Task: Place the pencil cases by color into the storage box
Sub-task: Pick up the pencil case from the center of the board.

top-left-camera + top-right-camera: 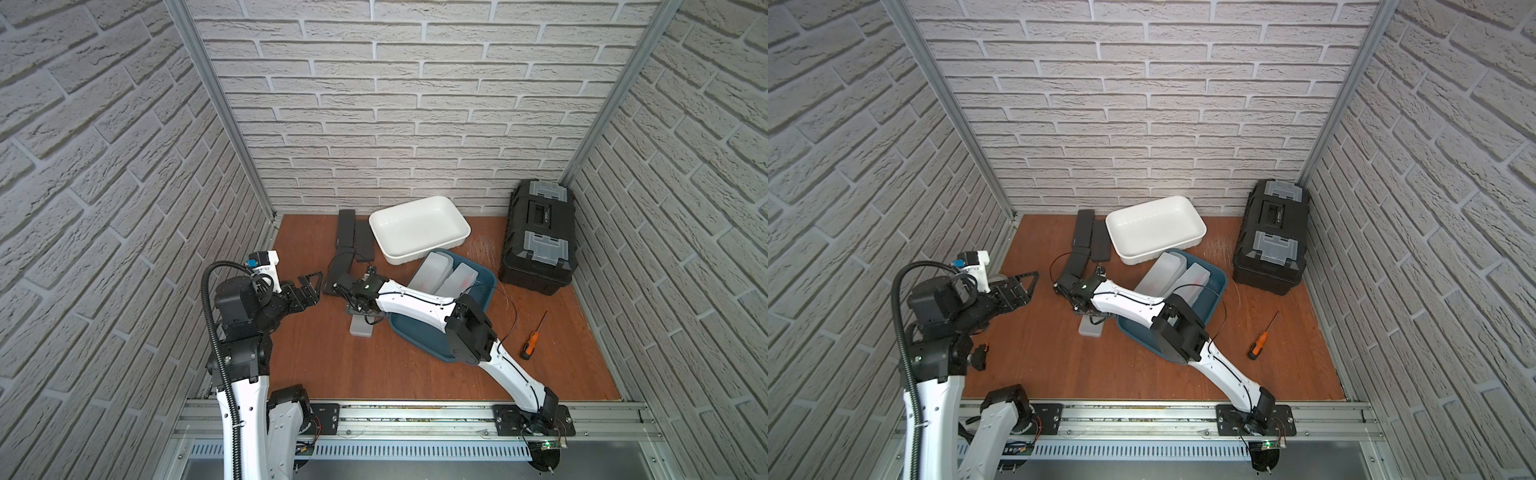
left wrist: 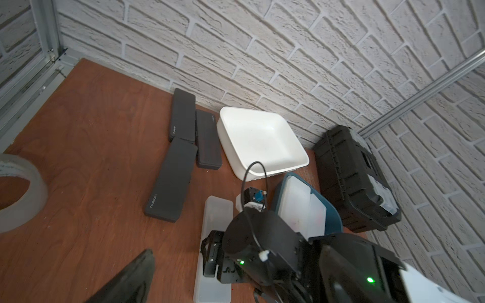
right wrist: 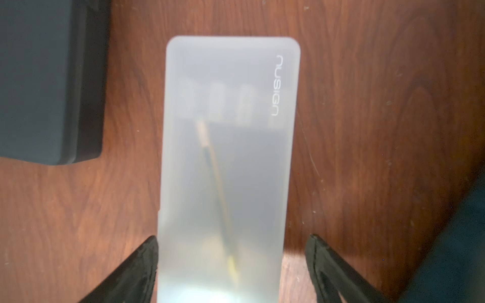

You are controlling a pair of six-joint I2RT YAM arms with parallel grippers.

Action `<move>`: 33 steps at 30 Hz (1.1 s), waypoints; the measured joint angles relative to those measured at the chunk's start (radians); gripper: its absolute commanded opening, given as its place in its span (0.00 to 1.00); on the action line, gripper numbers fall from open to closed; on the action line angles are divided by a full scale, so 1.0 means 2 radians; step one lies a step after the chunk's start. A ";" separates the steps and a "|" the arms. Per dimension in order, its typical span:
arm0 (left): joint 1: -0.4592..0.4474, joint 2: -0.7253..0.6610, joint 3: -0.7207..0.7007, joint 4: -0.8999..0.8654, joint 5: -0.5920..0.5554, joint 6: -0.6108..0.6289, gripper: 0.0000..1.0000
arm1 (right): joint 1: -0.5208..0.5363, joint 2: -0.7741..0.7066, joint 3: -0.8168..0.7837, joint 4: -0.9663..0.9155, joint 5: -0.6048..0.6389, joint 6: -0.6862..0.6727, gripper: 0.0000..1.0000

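The frosted pencil case [image 3: 228, 157] lies flat on the counter [image 3: 367, 105] beside the blue box [image 1: 486, 282], its long axis running straight out between the spread, not-yet-gripping fingers of the right claw [image 3: 233, 240], while the left claw [image 1: 313, 289] gapes well apart.

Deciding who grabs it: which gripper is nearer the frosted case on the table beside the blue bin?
Right. The right gripper straddles the frosted case, jaws open either side; the left gripper is off to one side, clear of it.
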 measured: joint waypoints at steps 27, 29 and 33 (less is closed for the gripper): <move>-0.010 -0.002 -0.012 0.008 0.009 0.006 0.98 | 0.018 0.000 -0.015 -0.026 -0.029 -0.003 0.86; -0.010 -0.002 -0.013 0.009 0.009 0.005 0.98 | 0.021 -0.002 -0.019 -0.026 -0.030 -0.002 0.86; -0.011 -0.002 -0.014 0.010 0.009 0.005 0.98 | 0.022 -0.002 -0.019 -0.027 -0.030 -0.002 0.82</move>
